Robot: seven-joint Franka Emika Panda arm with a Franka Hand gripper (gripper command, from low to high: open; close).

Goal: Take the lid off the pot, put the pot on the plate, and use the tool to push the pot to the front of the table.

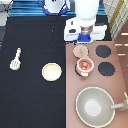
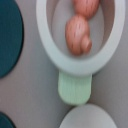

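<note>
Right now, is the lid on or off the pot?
Off: lid lies beside the open pot, under the hand.

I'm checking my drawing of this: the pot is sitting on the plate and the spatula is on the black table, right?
Not quite. The exterior view shows the pot on the stove counter, apart from the plate. The spatula does lie on the black table. The gripper is above the lid.

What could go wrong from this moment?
The gripper hangs above the stove, just above the lid, which lies right beside the pot; reaching for the pot may bump the lid. The pot holds round pieces that might spill on the way to the plate. The big sink nearby crowds the space.
</note>
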